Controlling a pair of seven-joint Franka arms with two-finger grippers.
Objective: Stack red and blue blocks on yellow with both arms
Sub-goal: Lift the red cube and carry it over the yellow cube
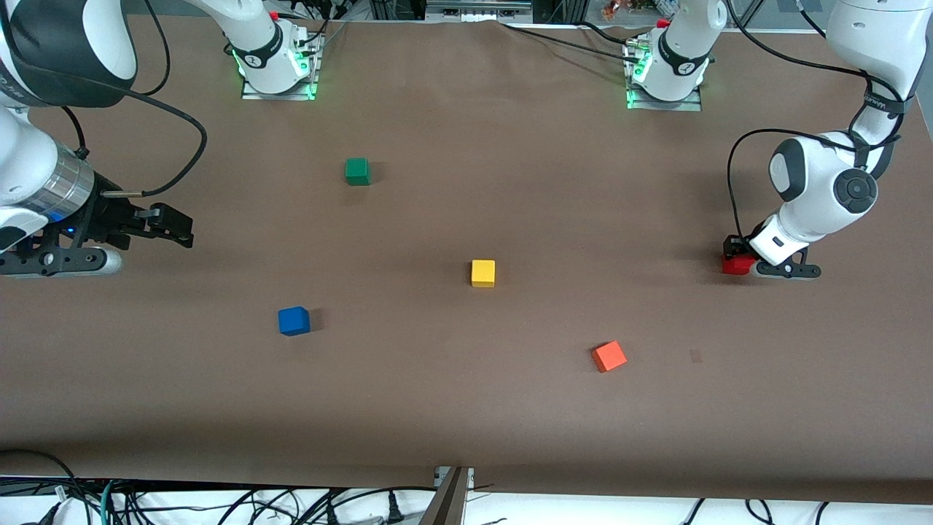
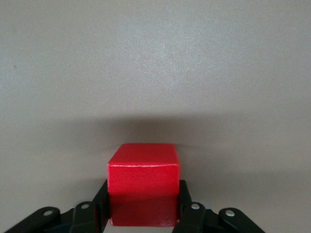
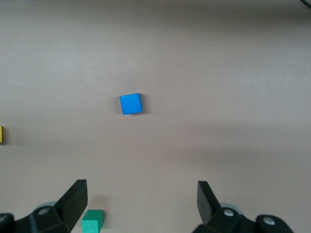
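Note:
The red block sits on the table at the left arm's end. My left gripper is down on it, and in the left wrist view the gripper has a finger pressed on each side of the red block. The blue block lies toward the right arm's end and also shows in the right wrist view. The yellow cube lies mid-table, with only its edge in the right wrist view. My right gripper hangs open and empty above the table at the right arm's end.
A green cube lies farther from the front camera than the blue block and shows in the right wrist view. An orange cube lies nearer the front camera than the yellow cube. The table is brown.

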